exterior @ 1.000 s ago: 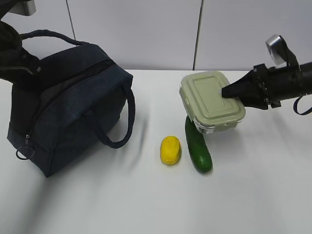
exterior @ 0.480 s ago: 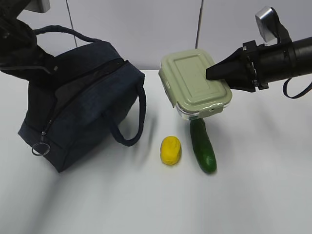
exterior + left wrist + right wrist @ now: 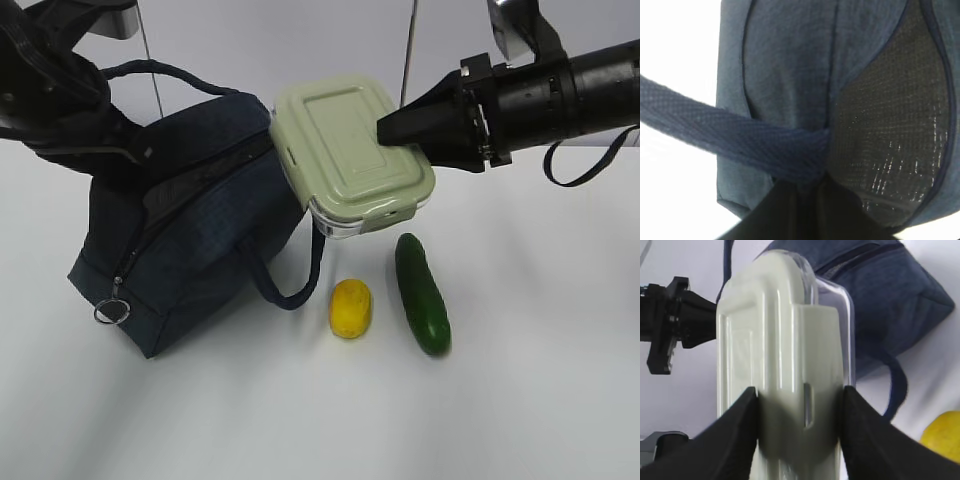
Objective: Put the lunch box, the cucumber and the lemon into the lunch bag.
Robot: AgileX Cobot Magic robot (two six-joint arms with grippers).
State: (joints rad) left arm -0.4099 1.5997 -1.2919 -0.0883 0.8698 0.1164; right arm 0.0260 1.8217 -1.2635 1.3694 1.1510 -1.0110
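The lunch box (image 3: 350, 150), clear glass with a pale green lid, hangs tilted in the air beside the lunch bag (image 3: 190, 240), its left end over the bag's top corner. My right gripper (image 3: 395, 130) is shut on its right end; in the right wrist view the fingers (image 3: 740, 425) clamp the lunch box (image 3: 785, 365) on both sides. My left gripper (image 3: 802, 187) is shut on a handle strap (image 3: 755, 145) of the navy lunch bag (image 3: 790, 65), lifting it at the left. The yellow lemon (image 3: 350, 307) and the dark green cucumber (image 3: 421, 292) lie on the table in front.
The white table (image 3: 520, 400) runs to a pale wall behind. The bag's silver ring pull (image 3: 110, 312) hangs at its front left corner. The second handle (image 3: 290, 285) droops toward the lemon.
The right gripper has carried the lunch box up and left, from beside the cucumber to the bag's top edge. The left arm has pulled the bag rightward by its handle.
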